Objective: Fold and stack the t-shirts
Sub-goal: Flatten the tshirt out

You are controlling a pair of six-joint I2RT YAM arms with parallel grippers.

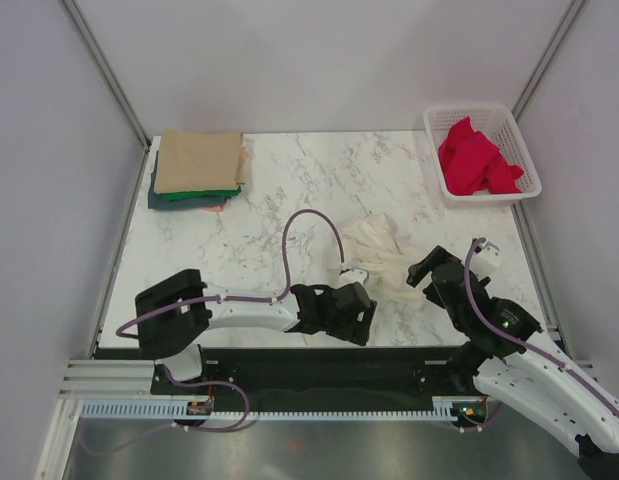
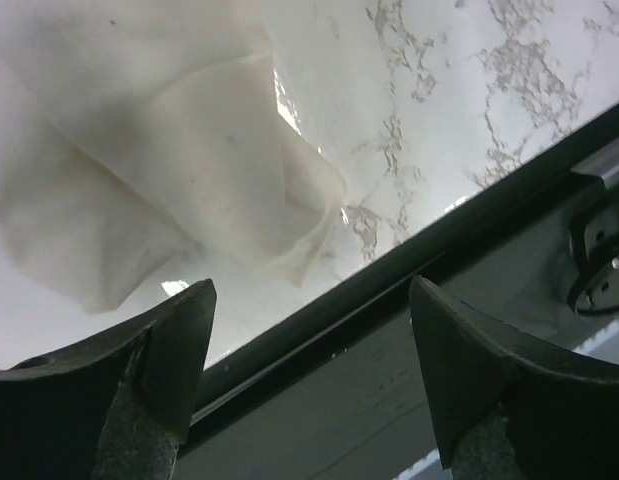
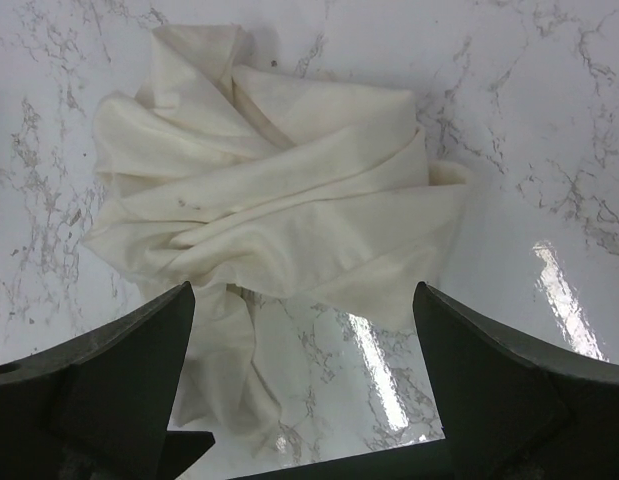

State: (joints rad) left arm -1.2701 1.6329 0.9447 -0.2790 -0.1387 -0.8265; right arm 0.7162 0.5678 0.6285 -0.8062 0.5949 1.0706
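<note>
cloth first: crumpled cream-white soft t-shirt lies unfolded in a bunched heap on white marble-pattern table, right of centre, near front edge, betw. the two arms' ends. not flat, many ridges and creases.

left jaws: open wide, nothing betw. them. left wrist view: both dark fingers stand apart at bottom of frame, over black front rail of table. cream t-shirt lies ahead and to the left, clear of the fingers. top view: left arm reaches rightward along front edge, its end just beside shirt's near-left side.

right jaws: also open wide, holding nothing. right wrist view: cream t-shirt fills the middle, ahead of the fingertips. a narrow tail of it runs down betw. them, close to the left-of-frame one; contact cannot tell. top view: right arm's end just beside shirt's near-right side.

far-left corner of table: stack of flat folded rectangles. tan t-shirt on top, green t-shirt edge showing under it, dark teal t-shirt below, edges offset. stack well apart from cream one.

far-right corner: white plastic mesh basket w/ red crumpled cloth inside.
</note>
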